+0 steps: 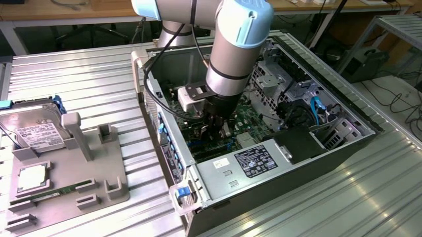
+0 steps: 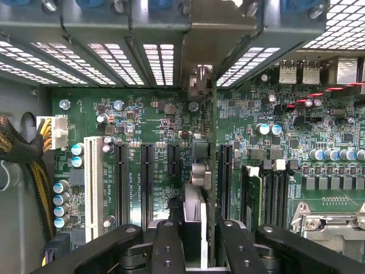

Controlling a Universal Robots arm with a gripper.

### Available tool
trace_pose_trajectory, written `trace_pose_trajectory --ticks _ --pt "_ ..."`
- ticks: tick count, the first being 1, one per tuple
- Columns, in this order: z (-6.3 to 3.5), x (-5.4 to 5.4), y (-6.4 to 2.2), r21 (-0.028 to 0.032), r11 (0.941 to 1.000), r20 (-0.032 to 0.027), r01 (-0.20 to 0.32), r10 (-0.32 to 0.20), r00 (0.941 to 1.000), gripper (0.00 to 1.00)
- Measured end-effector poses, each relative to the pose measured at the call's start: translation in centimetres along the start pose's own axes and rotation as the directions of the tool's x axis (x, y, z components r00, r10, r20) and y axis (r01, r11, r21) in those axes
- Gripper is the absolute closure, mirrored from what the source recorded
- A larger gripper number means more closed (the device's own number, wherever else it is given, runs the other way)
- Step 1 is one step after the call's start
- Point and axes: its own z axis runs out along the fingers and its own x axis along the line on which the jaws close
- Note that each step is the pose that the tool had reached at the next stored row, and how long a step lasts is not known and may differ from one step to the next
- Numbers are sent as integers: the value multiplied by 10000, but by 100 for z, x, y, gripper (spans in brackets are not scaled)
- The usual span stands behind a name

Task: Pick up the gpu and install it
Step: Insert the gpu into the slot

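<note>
Gpu edge-on, pinched between the claw fingers, standing upright over the motherboard, black slots either side, claw down inside the open computer case.

The thin green circuit card with its silver metal end bracket stands on edge between my fingers, seen edge-on in the wrist view. It hangs upright over the green motherboard, among the long black expansion slots. Its bracket end reaches the case's rear slot openings. I cannot tell whether it is seated.
</note>
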Motion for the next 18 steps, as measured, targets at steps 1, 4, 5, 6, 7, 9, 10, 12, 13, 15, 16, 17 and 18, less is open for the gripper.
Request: trace_pose_trajectory --ticks 1,4,5,6,7,9,10,12,13,15,16,17,18 --pt "0 0 0 0 10000 0 0 0 10000 72" --pt "1 0 0 0 10000 0 0 0 10000 72" --pt "2 0 0 0 10000 0 0 0 10000 72" --pt "3 0 0 0 10000 0 0 0 10000 72" --pt "4 0 0 0 10000 -1 -1 1 10000 72" --pt "27 1 -1 -1 10000 -2 0 0 10000 72" --pt "46 2 -1 -2 10000 -4 0 0 10000 72" --pt "74 5 -1 -8 10000 -18 0 0 10000 72" --pt "80 4 -1 -11 10000 -22 0 0 10000 72" --pt "87 3 -1 -6 10000 -7 -1 1 10000 72" --pt "89 2 -1 -2 10000 -1 -1 1 10000 72" --pt "90 2 -2 -1 10000 1 -1 1 10000 72" --pt "89 2 -2 -1 10000 0 -1 1 10000 72"
